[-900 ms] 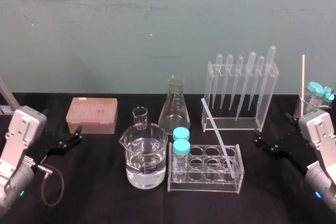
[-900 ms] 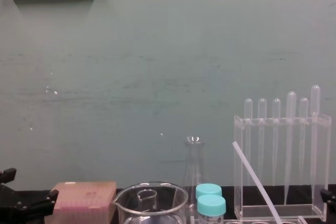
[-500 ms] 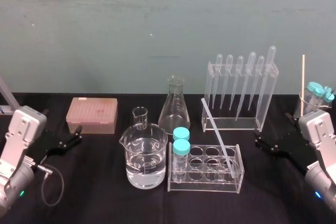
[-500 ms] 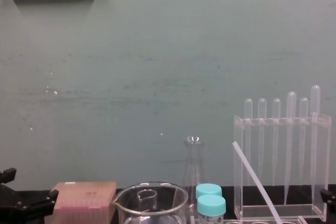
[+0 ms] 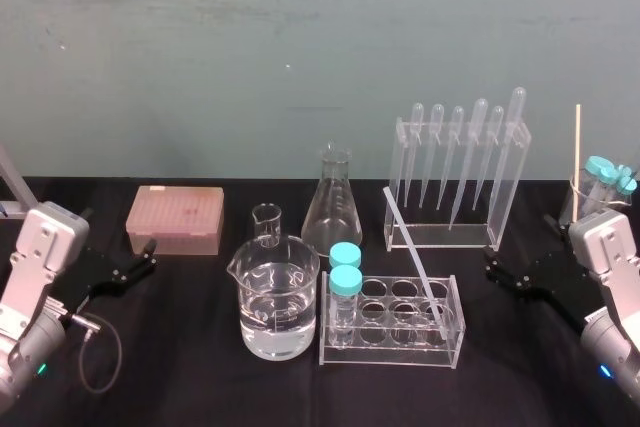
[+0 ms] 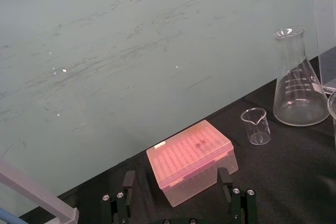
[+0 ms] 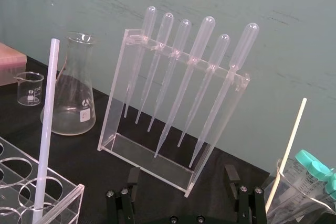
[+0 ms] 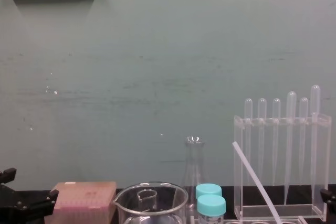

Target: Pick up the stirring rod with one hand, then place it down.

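Note:
The stirring rod point(image 5: 413, 257) is a thin translucent-white stick. It leans with its lower end in a hole of the clear tube rack point(image 5: 390, 354) at table centre and its top tilted back and left. It also shows in the right wrist view point(image 7: 46, 129) and the chest view point(image 8: 255, 180). My right gripper point(image 5: 495, 271) hovers open at the table's right side, well right of the rod, with nothing between its fingers point(image 7: 132, 180). Far from the rod, my left gripper point(image 5: 146, 256) rests open at the table's left, its fingers point(image 6: 129, 181) empty.
A water-filled beaker point(image 5: 278, 297), a small beaker point(image 5: 267, 224) and a conical flask point(image 5: 333, 202) stand left of the rod. The pipette rack point(image 5: 455, 172) is behind it. A pink tip box point(image 5: 176, 217) sits ahead of the left gripper. Far right, a glass point(image 5: 598, 192) holds capped tubes.

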Controlling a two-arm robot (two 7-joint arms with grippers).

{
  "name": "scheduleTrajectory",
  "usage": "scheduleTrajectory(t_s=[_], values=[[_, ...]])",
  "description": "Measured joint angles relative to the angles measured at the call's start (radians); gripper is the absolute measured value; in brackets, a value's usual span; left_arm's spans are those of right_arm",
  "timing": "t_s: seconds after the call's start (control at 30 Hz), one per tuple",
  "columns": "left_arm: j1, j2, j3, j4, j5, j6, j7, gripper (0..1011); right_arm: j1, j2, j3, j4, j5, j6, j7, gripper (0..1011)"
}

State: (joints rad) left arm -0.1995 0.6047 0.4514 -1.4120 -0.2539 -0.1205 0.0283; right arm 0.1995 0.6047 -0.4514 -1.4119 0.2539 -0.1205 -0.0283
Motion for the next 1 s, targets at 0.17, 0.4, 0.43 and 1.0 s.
scheduleTrajectory(t_s=[0.17, 0.4, 0.43, 1.0], values=[[0.0, 0.0, 0.0, 0.0, 0.0, 0.0, 0.0, 1000, 0.0, 0.0, 0.0, 0.0, 0.0, 0.0, 0.0, 1003], [0.0, 0.0, 0.0, 0.0, 0.0, 0.0, 0.0, 1000, 0.0, 0.0, 0.0, 0.0, 0.0, 0.0, 0.0, 1003], [0.0, 0.0, 0.0, 0.0, 0.0, 0.0, 0.0, 1000, 0.0, 0.0, 0.0, 0.0, 0.0, 0.0, 0.0, 1003], [0.0, 0.0, 0.0, 0.0, 0.0, 0.0, 0.0, 1000, 0.0, 0.0, 0.0, 0.0, 0.0, 0.0, 0.0, 1003]])
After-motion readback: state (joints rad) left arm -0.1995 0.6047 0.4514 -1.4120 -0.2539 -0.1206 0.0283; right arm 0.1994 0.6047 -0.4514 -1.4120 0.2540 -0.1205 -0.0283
